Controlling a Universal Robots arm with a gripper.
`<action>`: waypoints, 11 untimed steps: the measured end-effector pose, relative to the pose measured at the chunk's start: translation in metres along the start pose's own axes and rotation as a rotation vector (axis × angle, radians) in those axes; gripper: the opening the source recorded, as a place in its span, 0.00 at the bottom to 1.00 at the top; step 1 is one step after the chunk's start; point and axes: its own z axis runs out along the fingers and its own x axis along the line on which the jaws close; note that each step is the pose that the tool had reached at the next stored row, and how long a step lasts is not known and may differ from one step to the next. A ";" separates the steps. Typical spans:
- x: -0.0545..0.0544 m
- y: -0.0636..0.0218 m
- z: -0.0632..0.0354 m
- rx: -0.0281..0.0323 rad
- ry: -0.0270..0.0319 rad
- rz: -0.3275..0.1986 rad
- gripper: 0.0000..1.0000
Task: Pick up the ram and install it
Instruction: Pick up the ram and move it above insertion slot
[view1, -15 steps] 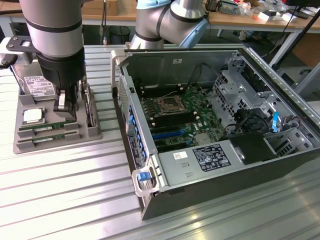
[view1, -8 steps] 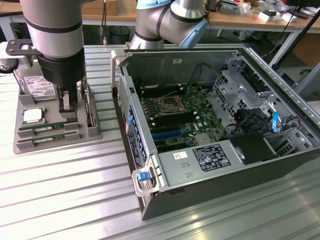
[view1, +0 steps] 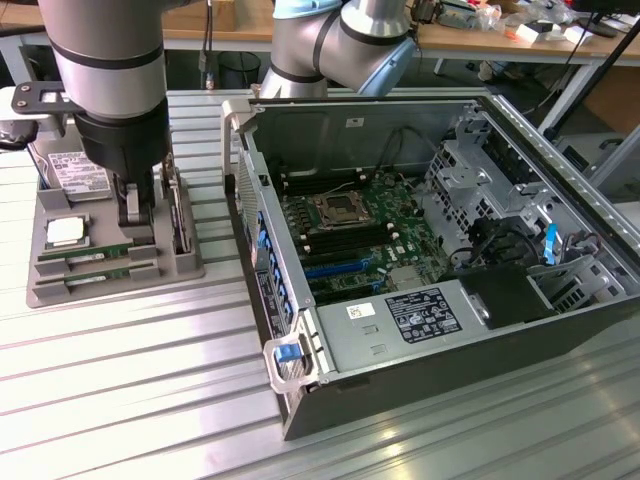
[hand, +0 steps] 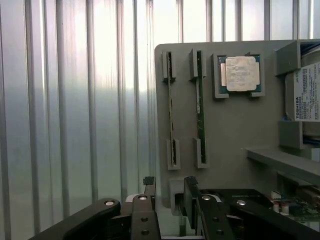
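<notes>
1. Gripper (hand: 170, 186) hangs low over one end of the grey tray (hand: 235, 130). Its two black fingers (hand: 149, 189) are parted, with nothing clamped between them.
2. The ram (hand: 171, 110) stands on edge in the slot closest to the tray's outer edge, seated in a holder at each end. It lies in line with the gap between the fingers but clear of them.
3. A second ram stick (hand: 200, 107) sits parallel in the next slot, between the ram and the silver CPU (hand: 241, 74).
4. A hard drive (hand: 307, 95) with a white label lies past the CPU on the same tray.
5. In the exterior view the arm (view1: 110, 90) stands above the tray at the exterior view's left, and the ram (view1: 95, 275) is the stick nearest the tray's front wall.
6. An open computer case (view1: 590, 190) lies on the ribbed metal counter (view1: 150, 380) at the exterior view's right, just beside the tray, with its motherboard (view1: 350, 235) exposed.
</notes>
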 end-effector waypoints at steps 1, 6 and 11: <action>0.000 0.0000 0.0004 0.0000 0.0000 0.000 0.36; -0.001 0.0024 0.0021 0.0001 -0.0001 0.000 0.36; -0.002 0.0079 0.0043 0.0001 -0.0001 0.000 0.36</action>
